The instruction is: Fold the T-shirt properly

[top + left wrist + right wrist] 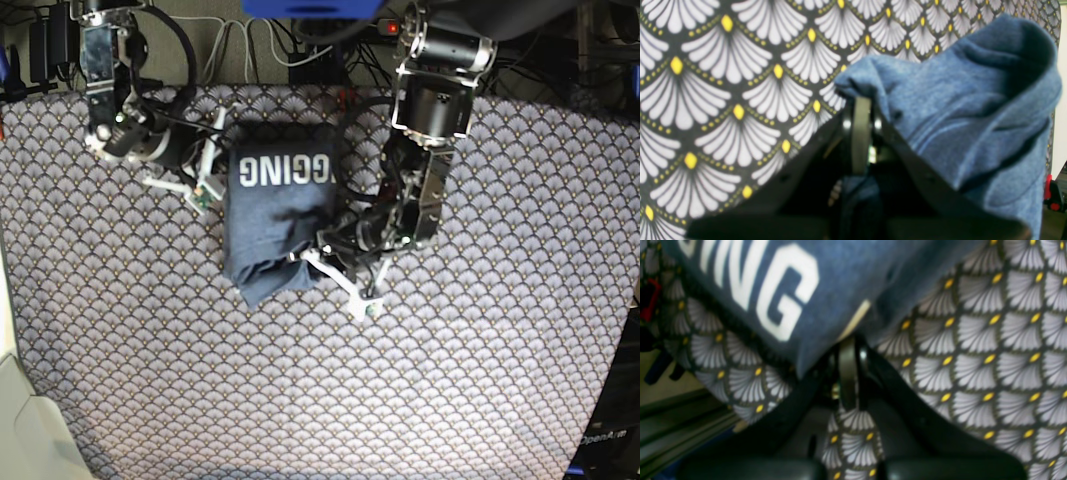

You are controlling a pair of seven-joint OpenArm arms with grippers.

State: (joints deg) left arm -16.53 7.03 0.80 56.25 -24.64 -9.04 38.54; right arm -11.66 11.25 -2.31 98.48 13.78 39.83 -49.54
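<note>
T-shirt [275, 215]: slate-blue, bunched, white lettering up, on fan-patterned tablecloth [450, 380] | spans both grippers | left gripper [858, 96]: clamped on plain hem | right gripper [848, 340]: pinching lettered edge

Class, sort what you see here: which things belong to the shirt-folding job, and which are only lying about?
Belongs to the job:
- slate blue-grey cotton T-shirt with white lettering
- left gripper, shut on the T-shirt
- right gripper, shut on the T-shirt

Just lying about:
- fan-patterned tablecloth
- cables behind the table
</note>
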